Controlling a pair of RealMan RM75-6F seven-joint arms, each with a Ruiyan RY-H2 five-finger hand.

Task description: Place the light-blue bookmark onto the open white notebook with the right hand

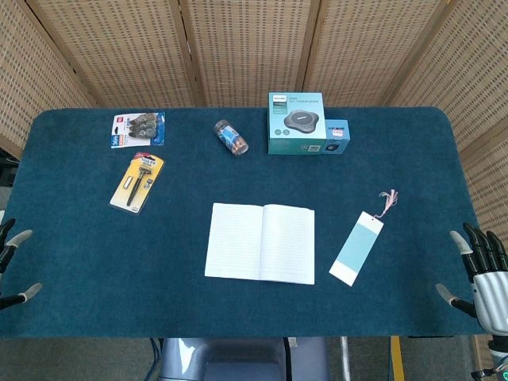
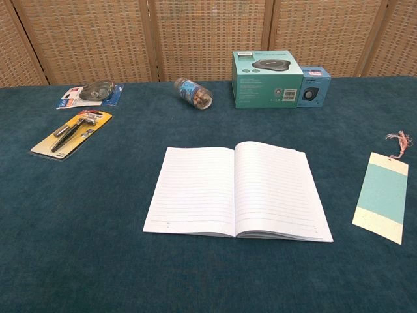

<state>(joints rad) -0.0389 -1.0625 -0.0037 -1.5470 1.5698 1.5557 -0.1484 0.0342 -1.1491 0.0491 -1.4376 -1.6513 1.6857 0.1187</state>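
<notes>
The light-blue bookmark (image 1: 357, 248) (image 2: 383, 195) lies flat on the blue table cloth, its pink tassel (image 1: 387, 200) pointing away from me. The open white notebook (image 1: 260, 242) (image 2: 236, 190) lies flat to its left, a gap of cloth between them. My right hand (image 1: 481, 274) hangs at the table's right edge, right of the bookmark, fingers spread and holding nothing. My left hand (image 1: 11, 262) shows only as a few fingertips at the far left edge, spread and empty. Neither hand appears in the chest view.
At the back stand a teal box (image 1: 298, 122) and a small blue box (image 1: 336, 136). A small jar (image 1: 231, 136) lies on its side. Two blister packs (image 1: 137, 128) (image 1: 138, 182) lie at the back left. A wicker screen (image 1: 254, 48) closes the rear.
</notes>
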